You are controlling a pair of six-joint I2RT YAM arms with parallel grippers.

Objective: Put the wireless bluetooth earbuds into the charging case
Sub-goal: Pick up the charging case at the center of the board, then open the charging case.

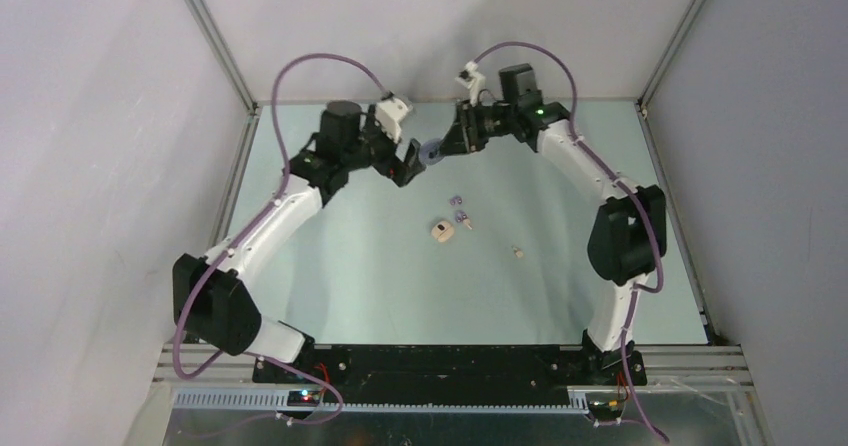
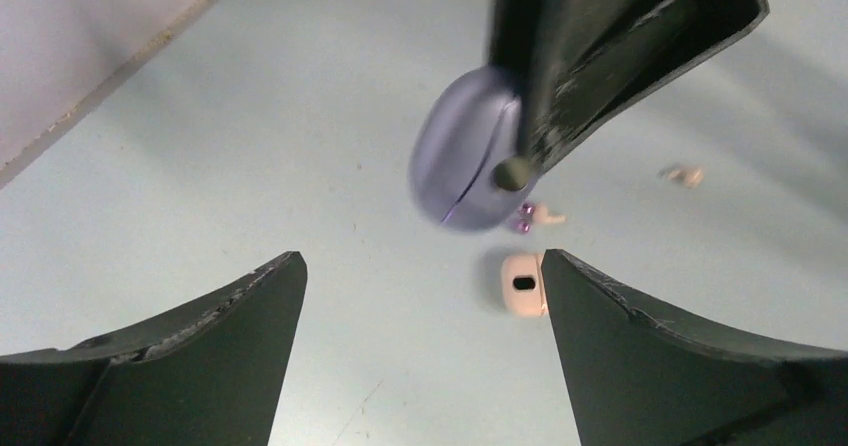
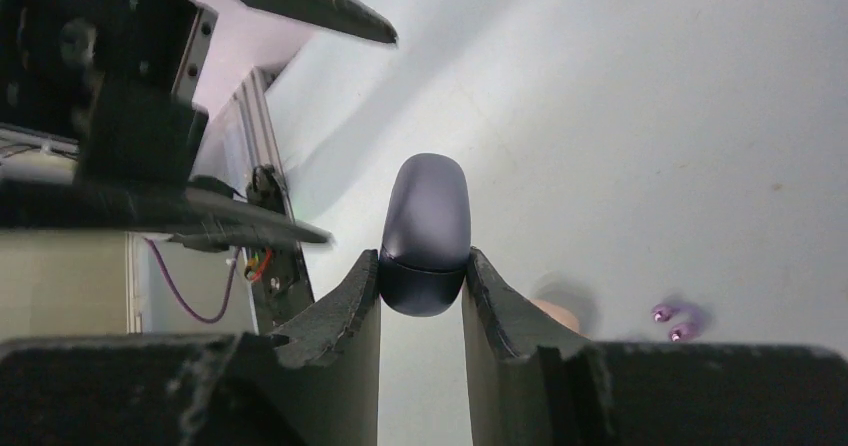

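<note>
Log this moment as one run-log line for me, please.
phase: case grasped | right claw: shut on purple charging case | left claw: open, empty | purple earbuds: on table, not inserted

White-and-black left arm: white tubular links, bulky black joint housings, white camera block at the wrist. White-and-black right arm: same build, one green indicator light on its black wrist section. A lavender cable arcs along each arm. Jaws matte black, wedge-shaped, inner edges scuffed pale grey. Small coloured lights by the black base rail.
</note>
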